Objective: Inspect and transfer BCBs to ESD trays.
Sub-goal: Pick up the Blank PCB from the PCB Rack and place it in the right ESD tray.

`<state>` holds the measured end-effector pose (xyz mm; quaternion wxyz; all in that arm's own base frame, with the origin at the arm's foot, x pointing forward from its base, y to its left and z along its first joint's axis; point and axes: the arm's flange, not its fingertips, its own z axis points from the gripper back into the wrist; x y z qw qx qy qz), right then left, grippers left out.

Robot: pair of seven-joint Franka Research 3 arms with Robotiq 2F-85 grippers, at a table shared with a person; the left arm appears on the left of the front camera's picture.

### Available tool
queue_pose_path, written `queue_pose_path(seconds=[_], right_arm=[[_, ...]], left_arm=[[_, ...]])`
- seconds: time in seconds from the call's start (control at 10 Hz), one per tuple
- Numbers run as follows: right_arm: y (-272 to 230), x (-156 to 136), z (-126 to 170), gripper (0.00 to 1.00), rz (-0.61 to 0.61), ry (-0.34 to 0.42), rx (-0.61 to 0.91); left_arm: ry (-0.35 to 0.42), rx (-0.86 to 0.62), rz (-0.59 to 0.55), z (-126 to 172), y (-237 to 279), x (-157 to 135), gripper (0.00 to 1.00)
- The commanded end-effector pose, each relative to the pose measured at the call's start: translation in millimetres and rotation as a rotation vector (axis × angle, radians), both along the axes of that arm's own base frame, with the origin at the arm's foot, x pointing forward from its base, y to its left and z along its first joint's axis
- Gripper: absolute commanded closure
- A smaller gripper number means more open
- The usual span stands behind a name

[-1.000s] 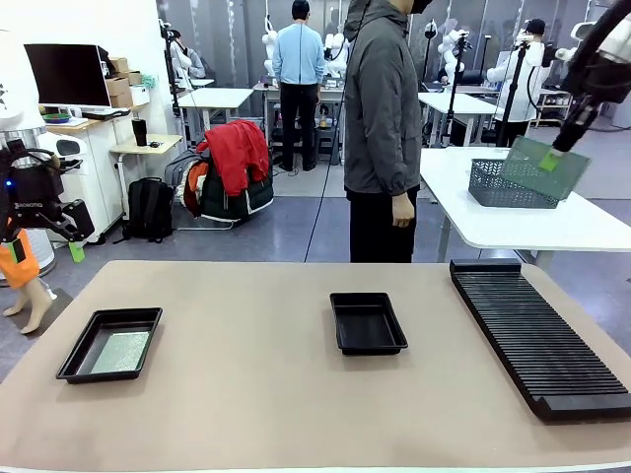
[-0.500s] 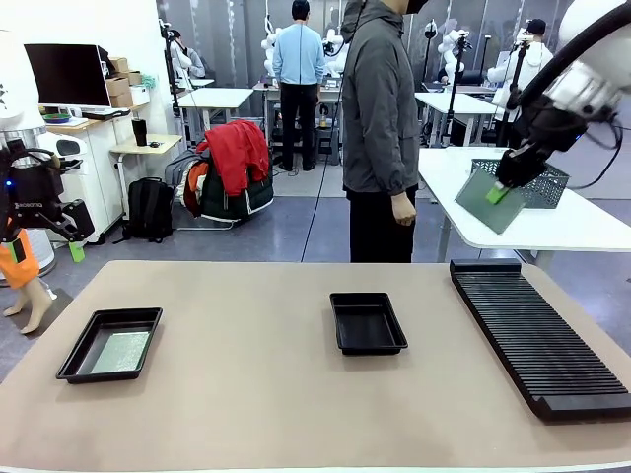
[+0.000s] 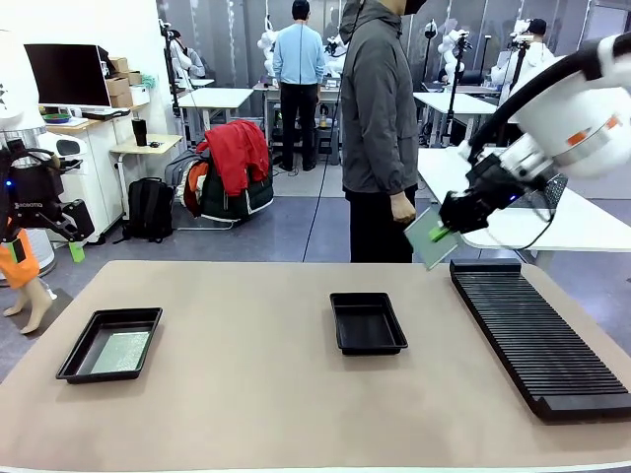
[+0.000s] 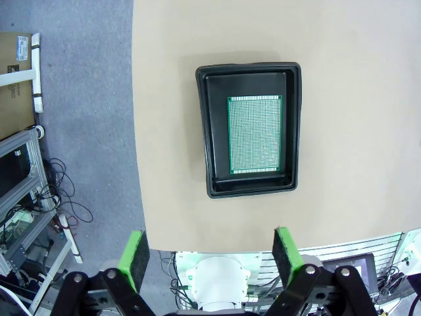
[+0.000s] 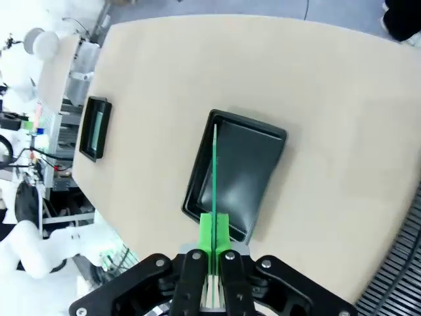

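My right gripper [image 3: 441, 235] hangs above the table's far right, shut on the edge of a green BCB [image 3: 428, 239] that tilts in the air. In the right wrist view the BCB [image 5: 214, 172] shows edge-on between the shut fingers [image 5: 214, 238], over the middle ESD tray [image 5: 258, 172], which holds nothing. That tray [image 3: 367, 322] sits at the table's centre. A second ESD tray [image 3: 83, 346] at the left holds another BCB [image 3: 121, 352]. High over it, my left gripper [image 4: 210, 255] stands open above the tray [image 4: 205, 131] and its BCB [image 4: 254, 134].
A long black slotted rack [image 3: 537, 330] lies along the table's right side. A person in a grey jacket [image 3: 380, 128] stands at the far edge, hand hanging down. The left arm [image 3: 37, 202] is off the table's left edge. A white table stands behind at the right.
The right arm has swung down and left from the back table toward the middle tray, carrying the green BCB. The left arm has not moved.
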<state>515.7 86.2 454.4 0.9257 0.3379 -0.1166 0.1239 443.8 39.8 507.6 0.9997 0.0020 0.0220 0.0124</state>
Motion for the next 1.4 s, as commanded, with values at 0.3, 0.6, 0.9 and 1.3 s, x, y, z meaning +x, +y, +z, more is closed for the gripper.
queue_pose_path(seconds=[0.3,0.6,0.9,1.3], right_arm=[[55.8,3.3,-83.8,0.97,-0.093,0.055,0.143],[73.4,1.0,-119.9,0.97,-0.080,0.108,0.150],[86.9,2.3,-147.4,0.97,-0.076,0.142,0.156],[94.9,-2.7,-171.3,0.97,-0.084,0.181,0.157]], left_arm=[[-0.005,-0.001,0.000,-1.1,0.2,0.0,0.00],[-0.005,-0.001,0.000,-1.1,0.2,0.0,0.00],[-0.005,-0.001,0.000,-1.1,0.2,0.0,0.00],[-0.005,-0.001,0.000,-1.1,0.2,0.0,0.00]])
